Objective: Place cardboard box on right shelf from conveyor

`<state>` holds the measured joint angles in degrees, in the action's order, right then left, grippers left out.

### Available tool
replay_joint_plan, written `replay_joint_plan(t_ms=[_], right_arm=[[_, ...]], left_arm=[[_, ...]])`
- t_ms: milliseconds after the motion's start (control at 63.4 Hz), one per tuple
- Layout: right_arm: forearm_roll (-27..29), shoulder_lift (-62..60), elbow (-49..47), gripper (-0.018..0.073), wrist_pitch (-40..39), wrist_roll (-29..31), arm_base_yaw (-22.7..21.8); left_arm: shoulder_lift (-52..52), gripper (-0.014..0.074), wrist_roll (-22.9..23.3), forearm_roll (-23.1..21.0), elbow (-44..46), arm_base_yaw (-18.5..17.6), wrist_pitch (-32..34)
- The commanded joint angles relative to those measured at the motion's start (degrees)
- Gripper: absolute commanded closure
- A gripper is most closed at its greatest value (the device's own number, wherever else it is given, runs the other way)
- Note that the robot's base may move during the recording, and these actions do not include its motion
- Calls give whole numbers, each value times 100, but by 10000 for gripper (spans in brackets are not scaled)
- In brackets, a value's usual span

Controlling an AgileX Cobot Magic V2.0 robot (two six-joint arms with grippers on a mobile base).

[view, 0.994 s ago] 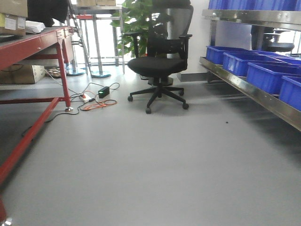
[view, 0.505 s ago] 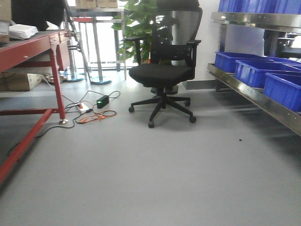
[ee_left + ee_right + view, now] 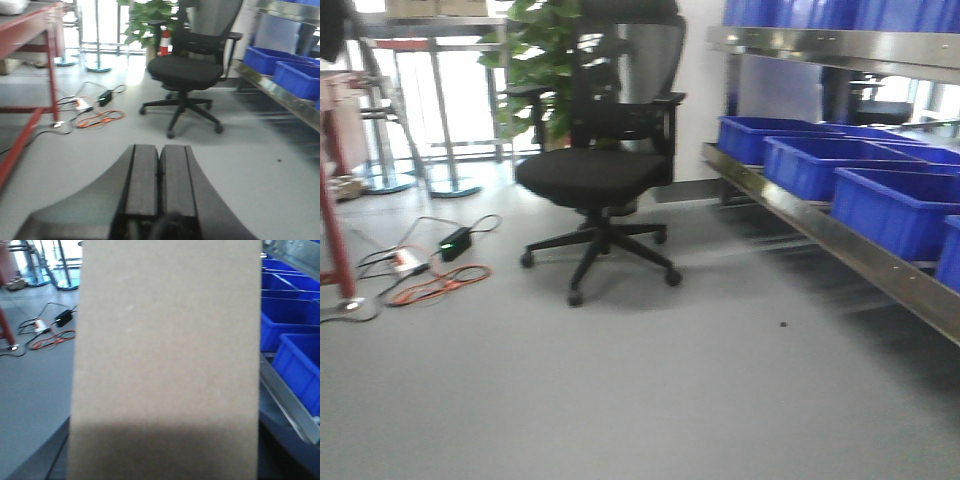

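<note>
No text can be read, even on the cardboard box (image 3: 165,340).

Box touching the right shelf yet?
Cannot tell. In the right wrist view the cardboard box fills the frame and hides part of the right shelf behind its edge; neither contact nor gap shows.

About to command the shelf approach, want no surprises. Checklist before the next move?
1. cardboard box in right gripper: ok, fills the right wrist view.
2. left gripper shut, empty: ok.
3. right shelf in view: ok, on the right.
4. Free spot on it: cannot tell; blue bins line the visible level.
5. Route to it: ok, bare floor; office chair stands left of the shelf end.
6. Sharp images: not ok, motion blur.
</note>
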<state>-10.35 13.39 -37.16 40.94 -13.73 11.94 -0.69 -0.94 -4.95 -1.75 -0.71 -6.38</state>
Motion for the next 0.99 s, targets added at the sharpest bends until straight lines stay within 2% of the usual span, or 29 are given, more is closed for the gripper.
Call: replay_joint_plan(t_ms=[0, 978], right_arm=[[-101, 101, -156, 364, -568, 58, -34], [-101, 101, -156, 364, -575, 58, -34]], left_arm=[[-82, 715, 29, -27, 16, 5, 479], [-82, 715, 29, -27, 16, 5, 479]])
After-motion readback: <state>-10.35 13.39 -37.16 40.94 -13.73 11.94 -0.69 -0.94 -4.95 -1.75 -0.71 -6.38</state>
